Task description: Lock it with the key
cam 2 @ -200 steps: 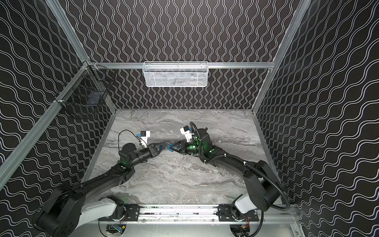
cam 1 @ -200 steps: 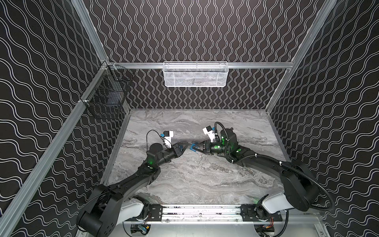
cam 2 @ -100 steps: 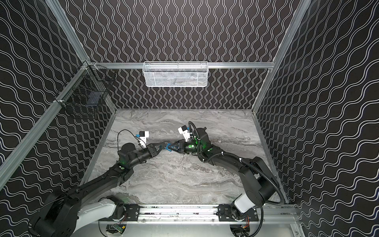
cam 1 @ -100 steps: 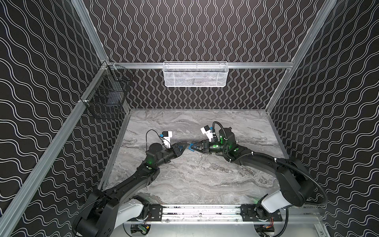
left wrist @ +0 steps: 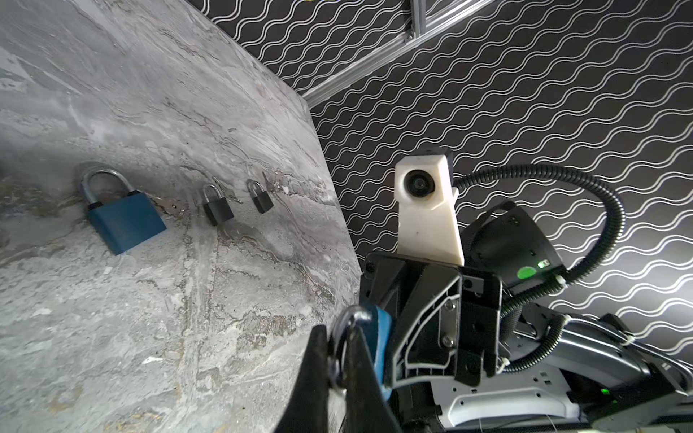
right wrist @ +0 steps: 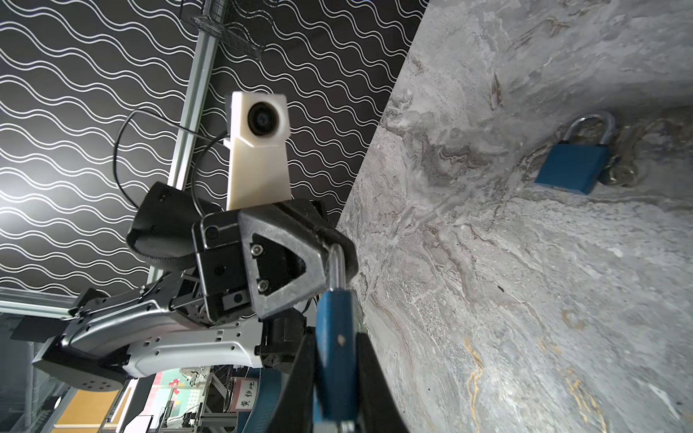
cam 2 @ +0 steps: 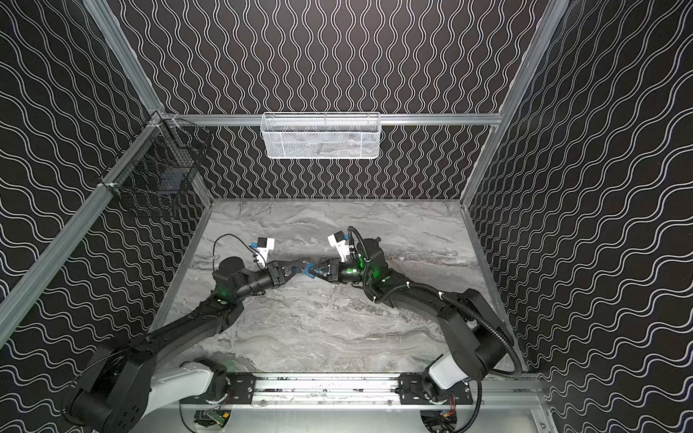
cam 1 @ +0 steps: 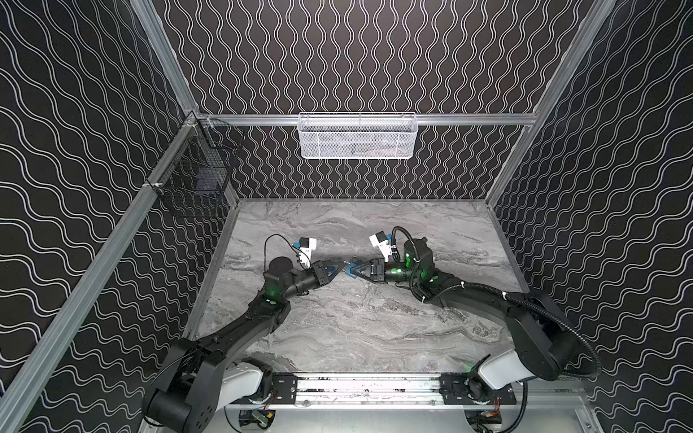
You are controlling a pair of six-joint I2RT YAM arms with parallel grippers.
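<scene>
A blue padlock (right wrist: 335, 318) is held off the table between both arms, seen in both top views (cam 1: 350, 270) (cam 2: 308, 269). My right gripper (right wrist: 335, 348) is shut on its blue body. My left gripper (left wrist: 337, 337) is shut on its silver shackle (left wrist: 347, 318), which also shows in the right wrist view (right wrist: 336, 266). In the top views the left gripper (cam 1: 339, 267) and right gripper (cam 1: 356, 268) meet tip to tip mid-table. Keys (right wrist: 620, 172) lie on the table beside a second blue padlock (right wrist: 573, 168).
In the left wrist view the second blue padlock (left wrist: 123, 217) lies flat with two small black padlocks (left wrist: 217, 206) (left wrist: 260, 200) and loose keys (left wrist: 228, 195) beside it. A white mesh basket (cam 1: 358, 137) hangs on the back wall and a black wire basket (cam 1: 195, 180) on the left wall.
My right gripper still holds the blue padlock where it meets the left gripper. The gap between the two grippers has not changed. The left arm has barely moved.
</scene>
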